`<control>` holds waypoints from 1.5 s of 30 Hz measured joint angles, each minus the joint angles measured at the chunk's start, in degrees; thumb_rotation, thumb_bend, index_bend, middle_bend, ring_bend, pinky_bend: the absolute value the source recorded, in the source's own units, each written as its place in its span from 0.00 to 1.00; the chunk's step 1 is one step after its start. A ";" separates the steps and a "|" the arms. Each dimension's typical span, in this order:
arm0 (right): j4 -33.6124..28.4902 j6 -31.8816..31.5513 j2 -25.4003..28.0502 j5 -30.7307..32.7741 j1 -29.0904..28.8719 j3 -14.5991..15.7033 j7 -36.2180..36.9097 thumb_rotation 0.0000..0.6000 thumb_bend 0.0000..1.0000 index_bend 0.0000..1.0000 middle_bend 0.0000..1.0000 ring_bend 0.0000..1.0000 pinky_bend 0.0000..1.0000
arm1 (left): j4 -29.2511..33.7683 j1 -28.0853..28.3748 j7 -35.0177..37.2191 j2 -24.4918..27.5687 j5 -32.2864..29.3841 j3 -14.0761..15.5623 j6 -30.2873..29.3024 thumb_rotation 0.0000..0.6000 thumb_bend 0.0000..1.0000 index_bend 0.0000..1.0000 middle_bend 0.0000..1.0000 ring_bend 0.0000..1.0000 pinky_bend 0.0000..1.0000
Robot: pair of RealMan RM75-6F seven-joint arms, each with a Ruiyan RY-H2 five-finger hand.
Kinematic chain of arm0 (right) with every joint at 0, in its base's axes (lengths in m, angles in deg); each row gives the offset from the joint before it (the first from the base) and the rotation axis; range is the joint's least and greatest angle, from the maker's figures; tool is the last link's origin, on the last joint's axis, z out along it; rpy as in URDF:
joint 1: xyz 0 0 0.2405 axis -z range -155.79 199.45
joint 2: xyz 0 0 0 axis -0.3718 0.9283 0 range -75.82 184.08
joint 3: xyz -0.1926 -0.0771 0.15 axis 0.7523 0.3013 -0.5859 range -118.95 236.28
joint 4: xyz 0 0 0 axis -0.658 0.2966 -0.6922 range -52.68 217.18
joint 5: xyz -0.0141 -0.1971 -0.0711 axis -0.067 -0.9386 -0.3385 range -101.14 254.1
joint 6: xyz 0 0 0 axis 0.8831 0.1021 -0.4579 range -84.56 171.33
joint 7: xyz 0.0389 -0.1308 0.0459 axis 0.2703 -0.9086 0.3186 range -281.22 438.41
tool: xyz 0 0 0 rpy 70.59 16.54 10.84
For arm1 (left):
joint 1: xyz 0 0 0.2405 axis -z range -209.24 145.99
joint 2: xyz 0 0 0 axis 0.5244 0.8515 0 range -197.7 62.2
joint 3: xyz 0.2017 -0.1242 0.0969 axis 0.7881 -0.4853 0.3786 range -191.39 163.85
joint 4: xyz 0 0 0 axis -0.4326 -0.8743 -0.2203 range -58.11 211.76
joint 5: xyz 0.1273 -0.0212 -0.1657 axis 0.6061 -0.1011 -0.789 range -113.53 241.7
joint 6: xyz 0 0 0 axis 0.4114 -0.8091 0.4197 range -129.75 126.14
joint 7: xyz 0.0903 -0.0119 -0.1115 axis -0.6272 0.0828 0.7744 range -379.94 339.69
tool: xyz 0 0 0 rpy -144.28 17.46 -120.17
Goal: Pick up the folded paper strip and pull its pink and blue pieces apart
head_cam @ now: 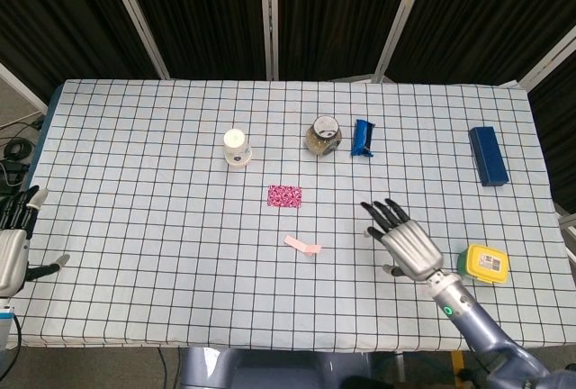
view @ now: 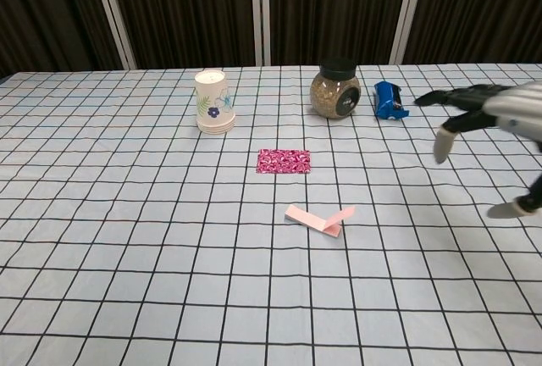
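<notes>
The folded paper strip lies on the checked tablecloth near the table's middle, pink, with one end lifted. No blue piece of it shows. My right hand hovers to the strip's right, fingers spread, holding nothing. My left hand hovers at the table's left edge, fingers apart and empty; the chest view does not show it.
A pink patterned card lies just beyond the strip. Further back stand a paper cup, a glass jar and a blue packet. A blue box sits far right, a yellow-lidded tub near the right front.
</notes>
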 measured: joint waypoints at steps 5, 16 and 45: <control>1.82 4.02 -4.75 1.28 -4.12 -1.56 -2.21 1.00 0.17 0.47 0.00 0.00 0.00 | -0.58 0.29 -0.60 -0.52 -0.64 -0.27 0.86 1.00 0.00 0.00 0.00 0.00 0.00; 8.73 6.27 -12.33 1.40 -7.38 -2.17 -4.37 1.00 0.21 0.47 0.00 0.00 0.00 | -1.20 0.64 -0.34 -0.61 -2.38 -1.06 2.63 1.00 0.00 0.00 0.00 0.00 0.00; 20.28 2.72 -20.37 -1.99 -8.32 0.48 1.16 1.00 0.31 0.55 0.00 0.00 0.00 | -1.27 0.40 -0.46 -0.56 -2.15 -1.34 2.98 1.00 0.00 0.00 0.00 0.00 0.00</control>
